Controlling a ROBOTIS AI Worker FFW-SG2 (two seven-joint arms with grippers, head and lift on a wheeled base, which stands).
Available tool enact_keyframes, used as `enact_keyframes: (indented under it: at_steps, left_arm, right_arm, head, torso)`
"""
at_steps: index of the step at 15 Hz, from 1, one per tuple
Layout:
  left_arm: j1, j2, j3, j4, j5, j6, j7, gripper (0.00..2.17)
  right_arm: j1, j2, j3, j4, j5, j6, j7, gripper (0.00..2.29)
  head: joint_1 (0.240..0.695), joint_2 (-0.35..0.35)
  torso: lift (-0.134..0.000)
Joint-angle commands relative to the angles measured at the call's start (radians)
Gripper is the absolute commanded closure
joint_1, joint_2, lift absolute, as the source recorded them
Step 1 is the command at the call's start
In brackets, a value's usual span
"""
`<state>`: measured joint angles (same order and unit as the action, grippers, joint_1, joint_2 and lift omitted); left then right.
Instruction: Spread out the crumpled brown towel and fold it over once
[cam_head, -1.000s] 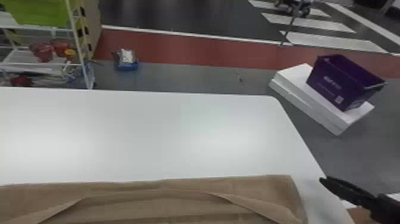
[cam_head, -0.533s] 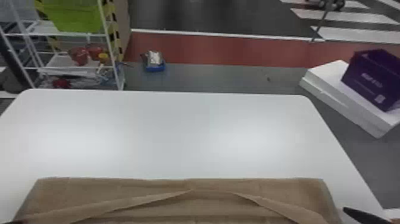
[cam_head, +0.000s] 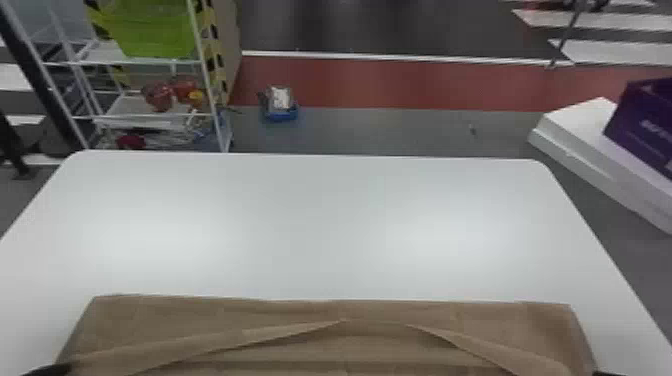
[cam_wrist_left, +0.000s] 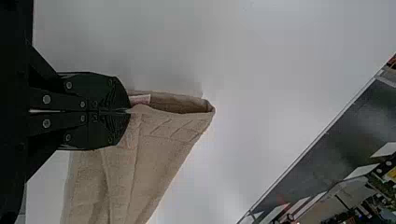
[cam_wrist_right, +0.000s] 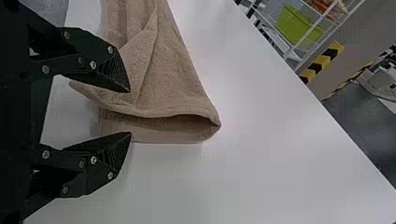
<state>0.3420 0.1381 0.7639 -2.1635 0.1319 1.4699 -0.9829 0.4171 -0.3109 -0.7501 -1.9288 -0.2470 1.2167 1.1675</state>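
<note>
The brown towel (cam_head: 280, 312) lies spread and apparently folded over, release and straightening likely remaining; the left gripper (cam_wrist_left: 130, 111) pinches its edge, the right gripper (cam_wrist_right: 130, 112) gapes.

The left hand (cam_head: 50, 370) shows as a dark tip at the bottom of the head view, over the left part of the tabletop (cam_head: 320, 225), well short of the far edge. Its two flat black fingers (cam_wrist_left: 95, 86) meet at their ends, with a thin slit between them farther back. The right hand (cam_head: 604, 373) is over the right part, near the right edge. Its fingers (cam_wrist_right: 95, 58) stand wide apart, tips level, ribbed inner faces turned toward each other.
</note>
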Motion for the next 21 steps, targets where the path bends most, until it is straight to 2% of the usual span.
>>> enact_keyframes:
  at_steps: [1,6,8,11,14,18,21]
  left_arm:
    - [0.000,0.000,0.003,0.002,0.002,-0.007,0.000,1.36]
    - [0.006,0.000,0.009,0.001,0.006,-0.010,-0.003,1.36]
    - [0.008,0.000,0.009,-0.003,0.009,-0.007,-0.003,1.36]
    - [0.006,-0.002,0.023,-0.015,0.037,0.011,-0.017,1.36]
    - [-0.023,0.001,0.054,-0.015,0.058,0.027,-0.039,1.36]
    - [-0.048,0.032,0.077,-0.009,0.061,0.057,-0.069,1.36]
    - [-0.054,0.034,0.092,-0.007,0.069,0.066,-0.082,1.36]
  right_arm:
    - [0.002,-0.001,0.011,-0.001,-0.005,0.004,0.003,0.93]
    - [0.003,-0.007,0.009,-0.003,-0.015,0.013,0.012,0.97]
    - [0.003,-0.008,0.005,-0.001,-0.018,0.013,0.014,1.18]
    - [-0.003,-0.019,-0.028,-0.003,-0.087,0.053,0.028,1.23]
    - [-0.041,-0.020,-0.055,0.010,-0.092,0.056,0.029,1.23]
    - [-0.141,-0.048,-0.066,0.108,-0.094,0.016,0.037,1.23]
    - [-0.205,-0.063,-0.058,0.197,-0.095,-0.009,0.047,1.23]
  head:
    - [0.695,-0.049]
    - [0.695,-0.026]
    - [0.695,-0.025]
    - [0.695,-0.031]
    - [0.695,-0.038]
    - [0.695,-0.058]
    - [0.695,-0.072]
  torso:
    - [-0.123]
    - [-0.123]
    - [-0.123]
    - [-0.123]
    - [-0.123]
    - [-0.123]
    - [-0.123]
